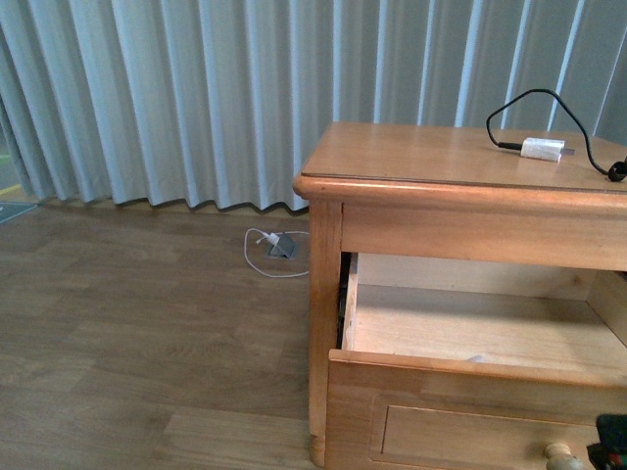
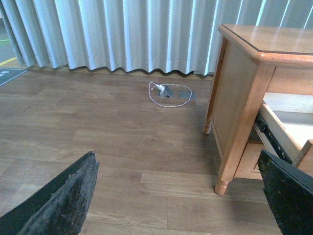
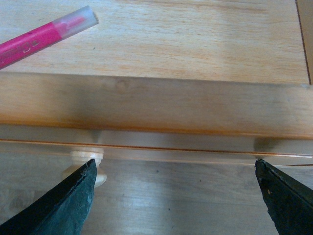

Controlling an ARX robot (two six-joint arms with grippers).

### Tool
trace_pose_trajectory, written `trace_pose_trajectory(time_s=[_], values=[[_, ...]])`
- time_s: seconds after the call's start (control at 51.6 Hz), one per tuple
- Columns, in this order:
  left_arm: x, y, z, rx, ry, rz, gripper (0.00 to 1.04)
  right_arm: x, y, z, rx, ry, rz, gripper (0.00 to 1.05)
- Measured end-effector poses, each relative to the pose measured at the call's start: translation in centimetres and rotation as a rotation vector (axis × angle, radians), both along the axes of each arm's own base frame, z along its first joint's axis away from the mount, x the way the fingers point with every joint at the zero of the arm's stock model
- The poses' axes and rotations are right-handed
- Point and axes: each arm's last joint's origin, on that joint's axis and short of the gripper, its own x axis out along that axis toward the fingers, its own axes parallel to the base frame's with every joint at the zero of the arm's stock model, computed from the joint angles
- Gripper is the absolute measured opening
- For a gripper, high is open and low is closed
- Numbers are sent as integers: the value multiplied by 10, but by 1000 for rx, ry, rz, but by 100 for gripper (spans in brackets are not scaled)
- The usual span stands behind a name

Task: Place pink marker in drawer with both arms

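The drawer (image 1: 460,374) stands pulled out, and the pink marker (image 3: 36,39) lies on its wooden bottom behind the front board. The right gripper (image 3: 174,164) hangs above that board, spread wide and empty, one finger beside the knob (image 3: 85,155). The left gripper (image 2: 176,161), also spread and empty, is over the floor (image 2: 122,127).

Left gripper (image 2: 176,156), jaws spread wide, nothing between them, right gripper (image 3: 173,164), jaws equally wide, empty, wrist pointing steeply down
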Motion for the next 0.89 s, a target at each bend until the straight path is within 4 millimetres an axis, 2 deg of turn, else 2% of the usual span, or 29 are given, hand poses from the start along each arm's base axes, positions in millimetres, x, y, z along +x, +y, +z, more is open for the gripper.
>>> trace_pose_trajectory(time_s=[0.465,0.891], values=[[0,0,0,0,0,0,99,74,4,1,-23,-224,-77,96],[0,0,0,0,0,0,99,121,10,3,-25,-349,-106,96]])
